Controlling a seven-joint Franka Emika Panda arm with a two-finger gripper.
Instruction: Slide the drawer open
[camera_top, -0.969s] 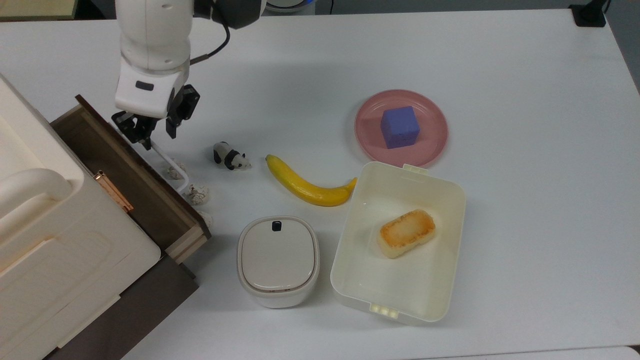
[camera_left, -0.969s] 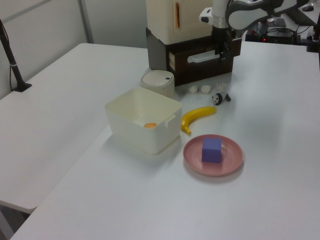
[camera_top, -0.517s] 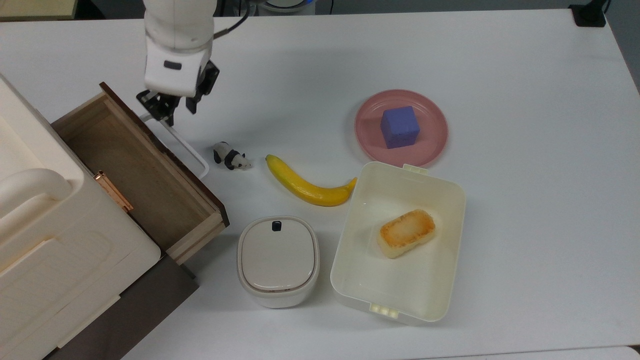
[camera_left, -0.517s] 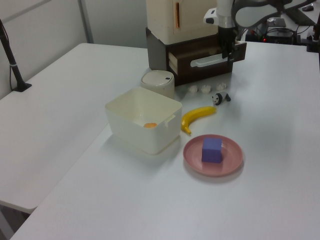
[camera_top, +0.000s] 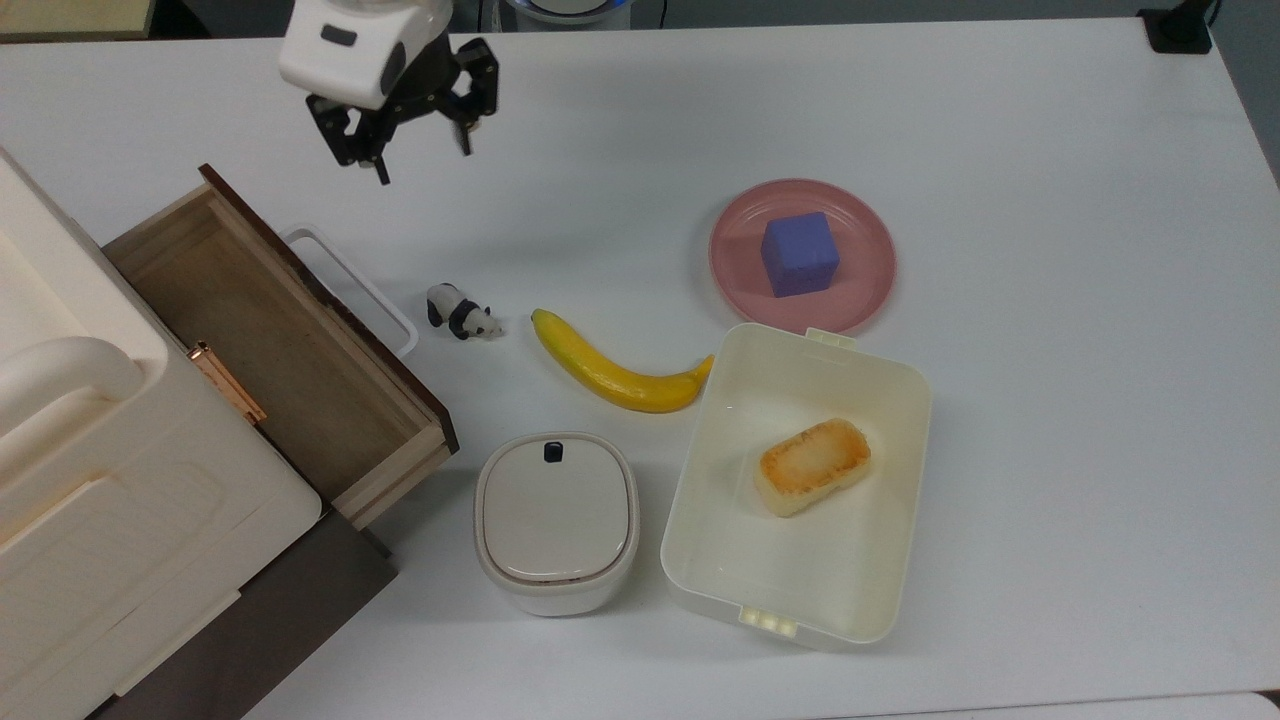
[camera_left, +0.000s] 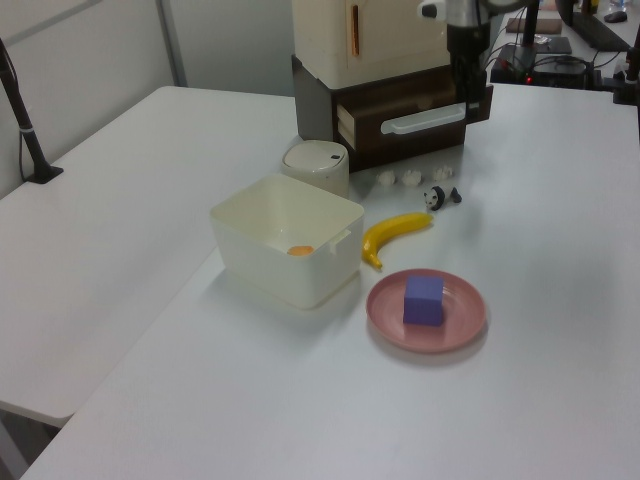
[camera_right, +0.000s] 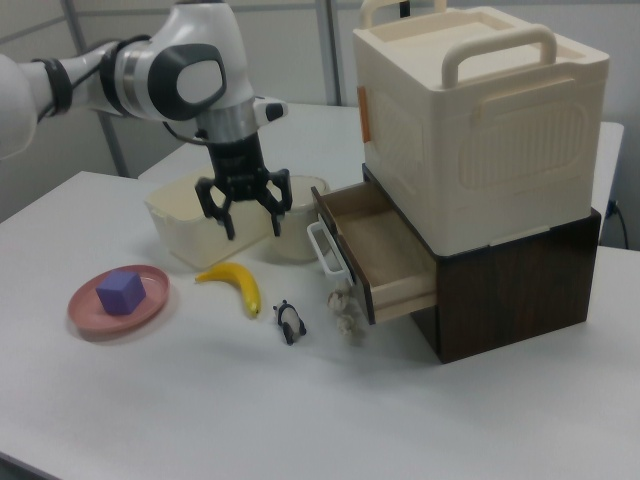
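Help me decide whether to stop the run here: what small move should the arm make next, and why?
Probably just lift clear and hold. The drawer stands pulled well out of the dark cabinet, its wooden inside showing, and the pincer hangs open above the table, apart from the white handle. Nothing looks left to pull.

Bright even overhead light; soft faint shadows on white table (camera_top: 1050, 420); slight softness throughout.

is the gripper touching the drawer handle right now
Apart. In the top view the gripper hangs open over bare table, with a clear strip of white between it and the drawer handle.
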